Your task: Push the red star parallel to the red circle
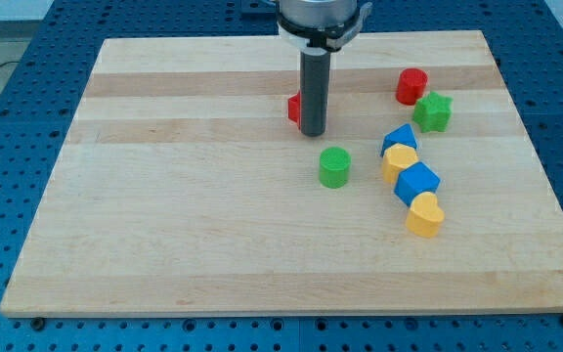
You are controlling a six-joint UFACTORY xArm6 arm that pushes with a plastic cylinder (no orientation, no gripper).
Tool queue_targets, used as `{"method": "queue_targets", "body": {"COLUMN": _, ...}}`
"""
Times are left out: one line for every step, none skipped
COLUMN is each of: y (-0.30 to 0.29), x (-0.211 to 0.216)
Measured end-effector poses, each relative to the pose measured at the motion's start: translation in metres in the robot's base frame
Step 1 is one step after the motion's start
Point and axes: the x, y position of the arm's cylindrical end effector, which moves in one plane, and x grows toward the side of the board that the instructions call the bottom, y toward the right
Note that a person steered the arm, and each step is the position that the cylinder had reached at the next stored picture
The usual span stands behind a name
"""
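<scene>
No fingers here, just a bare rod holding nothing: my tip point(312, 132) touches the small red star block point(293, 108), peeking out view-left. The red round block point(411, 86) sits well view-right, slightly higher.

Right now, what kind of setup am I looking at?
Likely a robotics lab bench: a wooden board on a blue perforated table, small blocks like the red star and red circle, and my tip beside the star.

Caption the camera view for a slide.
My tip beside the red star, left of the red circle on the board.
</scene>
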Motion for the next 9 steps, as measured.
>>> {"method": "queue_targets", "body": {"y": -0.029, "x": 0.016}}
{"method": "queue_targets", "body": {"y": -0.077, "x": 0.015}}
{"method": "queue_targets", "body": {"y": -0.057, "x": -0.019}}
{"method": "queue_targets", "body": {"y": -0.008, "x": -0.05}}
{"method": "queue_targets", "body": {"y": 0.033, "x": -0.07}}
{"method": "queue_targets", "body": {"y": 0.014, "x": -0.072}}
{"method": "queue_targets", "body": {"y": -0.003, "x": -0.053}}
{"method": "queue_targets", "body": {"y": -0.005, "x": -0.024}}
{"method": "queue_targets", "body": {"y": 0.007, "x": 0.009}}
